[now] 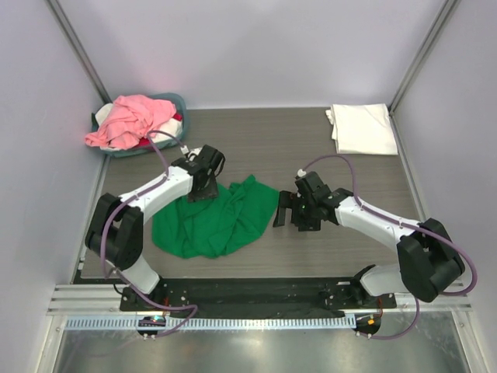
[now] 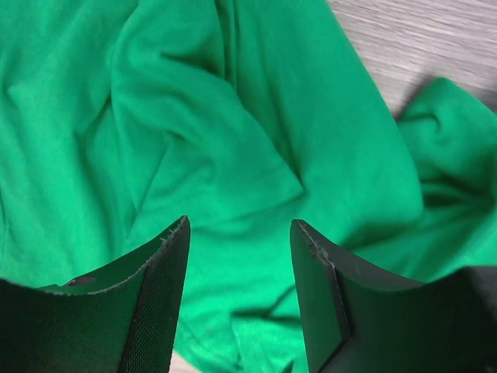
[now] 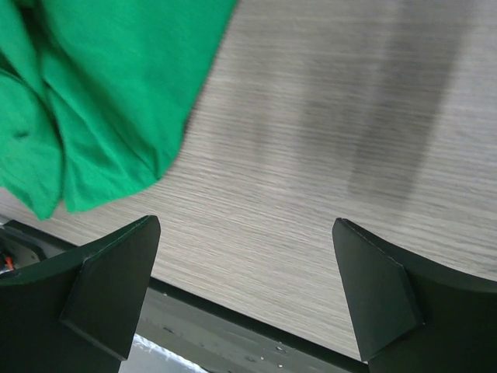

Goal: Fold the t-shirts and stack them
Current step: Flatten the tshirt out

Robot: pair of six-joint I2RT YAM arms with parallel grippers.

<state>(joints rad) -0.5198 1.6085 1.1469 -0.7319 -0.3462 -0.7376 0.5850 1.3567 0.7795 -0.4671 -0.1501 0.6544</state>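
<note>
Here the left gripper [image 2: 239, 229] hangs parted above the green shirt [image 1: 213, 221]; the right gripper [image 3: 247, 225], spread wide, hovers beside it.

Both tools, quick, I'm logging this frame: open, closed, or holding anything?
Left tool: open, over the green t-shirt, holding nothing.
Right tool: open wide, over the table, holding nothing.

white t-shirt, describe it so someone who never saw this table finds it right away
On the grey wooden table, go to the far right corner, opposite the round basket at far left. The white t-shirt lies there alone, flat and neatly squared. Unlike it, the green t-shirt is crumpled mid-table and the pink cloth is heaped in the basket.
</note>
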